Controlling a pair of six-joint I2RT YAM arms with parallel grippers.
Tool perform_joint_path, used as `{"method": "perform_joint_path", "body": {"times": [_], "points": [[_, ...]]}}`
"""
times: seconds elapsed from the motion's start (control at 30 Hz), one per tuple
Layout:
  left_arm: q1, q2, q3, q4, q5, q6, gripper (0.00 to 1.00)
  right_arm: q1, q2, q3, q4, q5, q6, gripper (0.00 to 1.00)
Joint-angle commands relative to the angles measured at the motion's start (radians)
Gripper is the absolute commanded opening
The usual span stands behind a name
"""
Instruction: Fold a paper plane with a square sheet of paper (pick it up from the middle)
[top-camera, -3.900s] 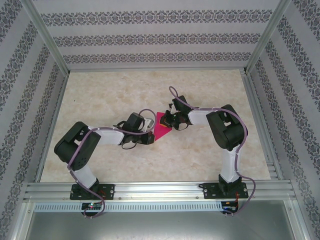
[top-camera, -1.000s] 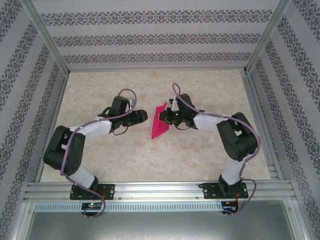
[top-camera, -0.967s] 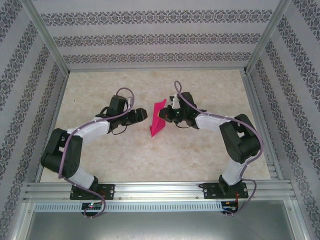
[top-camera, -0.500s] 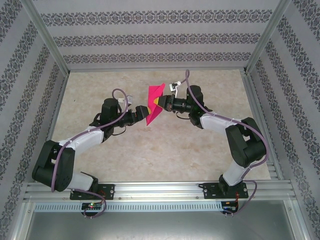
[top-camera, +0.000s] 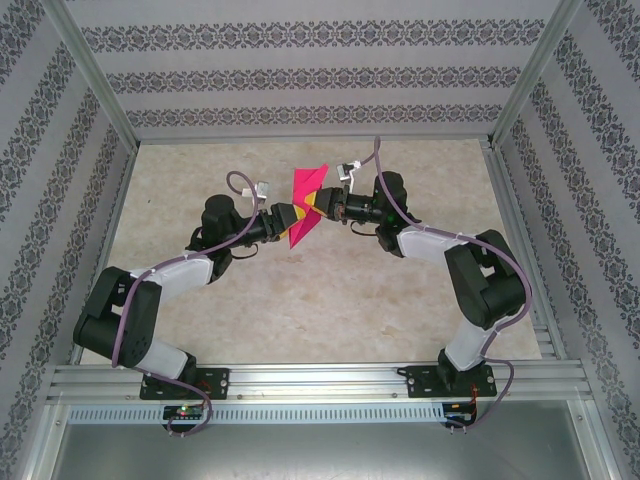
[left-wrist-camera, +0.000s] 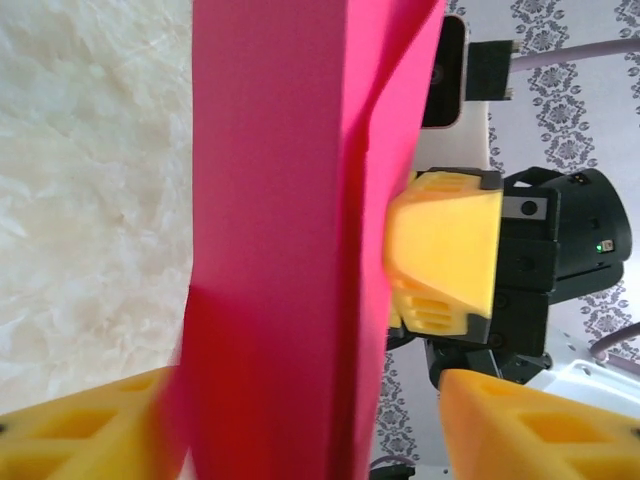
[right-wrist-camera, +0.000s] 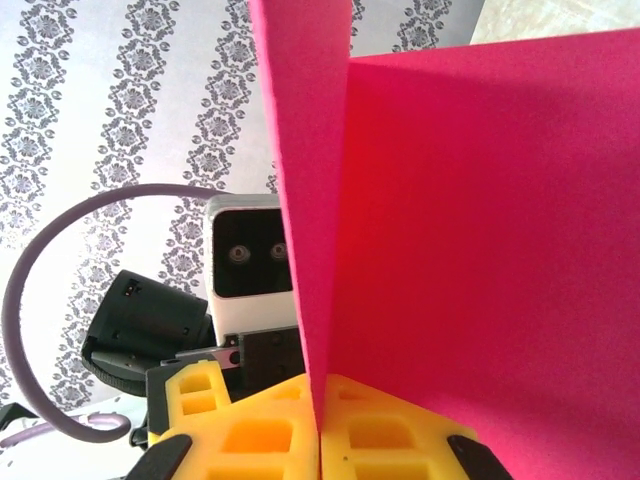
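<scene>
Folded pink paper (top-camera: 305, 185) upright mid-scene, right gripper (top-camera: 316, 207) pinched tight on its right fold, left gripper (top-camera: 287, 215) part-open astride its left edge.

Bright, even, diffuse light washes the table (top-camera: 400, 300) seen from overhead, leaving only faint, soft shadows. Close to the wrist cameras, the folded pink paper (left-wrist-camera: 280, 200) turns soft and oversaturated, its creases shaded darker red, while the patterned wall (right-wrist-camera: 90, 100) stays sharp.

The left gripper (top-camera: 286, 214) and right gripper (top-camera: 316, 207) stand nose to nose, the paper plane (top-camera: 303, 190) filling the gap between them. Open table (top-camera: 330, 310) lies on every side, out to the patterned walls (top-camera: 300, 75).
</scene>
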Motion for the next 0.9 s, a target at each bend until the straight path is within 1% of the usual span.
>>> {"method": "perform_joint_path", "body": {"times": [0.0,0.03,0.23,0.33,0.4,0.5,0.53,0.57,0.6,0.67,0.73,0.8,0.87], "points": [[0.005,-0.012,0.018,0.051,0.011,0.006,0.56,-0.001,0.02,0.005,-0.001,-0.019,-0.009,0.08],[0.006,-0.01,0.02,0.04,0.01,0.012,0.51,-0.002,0.021,0.005,-0.003,-0.02,-0.011,0.08],[0.005,-0.009,0.043,-0.032,0.007,0.057,0.27,-0.001,0.019,0.013,-0.056,-0.022,-0.029,0.08],[0.005,-0.009,0.051,-0.054,0.007,0.074,0.19,-0.004,0.006,0.018,-0.104,-0.014,-0.052,0.11],[0.006,-0.01,0.062,-0.086,0.002,0.095,0.14,-0.011,-0.012,0.021,-0.16,-0.003,-0.077,0.18],[0.005,-0.021,0.087,-0.212,-0.018,0.172,0.11,-0.036,-0.068,0.012,-0.293,0.051,-0.144,0.41],[0.005,-0.028,0.107,-0.3,-0.036,0.218,0.1,-0.048,-0.094,0.006,-0.346,0.076,-0.174,0.48],[0.005,-0.037,0.13,-0.413,-0.068,0.286,0.1,-0.061,-0.124,-0.003,-0.405,0.112,-0.205,0.55],[0.005,-0.046,0.156,-0.522,-0.109,0.352,0.1,-0.074,-0.151,-0.01,-0.462,0.147,-0.236,0.59],[0.004,-0.058,0.231,-0.788,-0.241,0.485,0.1,-0.098,-0.221,-0.027,-0.602,0.259,-0.319,0.7],[0.001,-0.055,0.308,-0.978,-0.348,0.575,0.12,-0.107,-0.29,-0.06,-0.691,0.389,-0.382,0.79],[-0.01,-0.044,0.379,-1.107,-0.448,0.63,0.12,-0.112,-0.353,-0.095,-0.747,0.497,-0.419,0.85],[-0.045,-0.028,0.436,-1.207,-0.577,0.684,0.12,-0.115,-0.413,-0.124,-0.793,0.584,-0.434,0.89]]}}
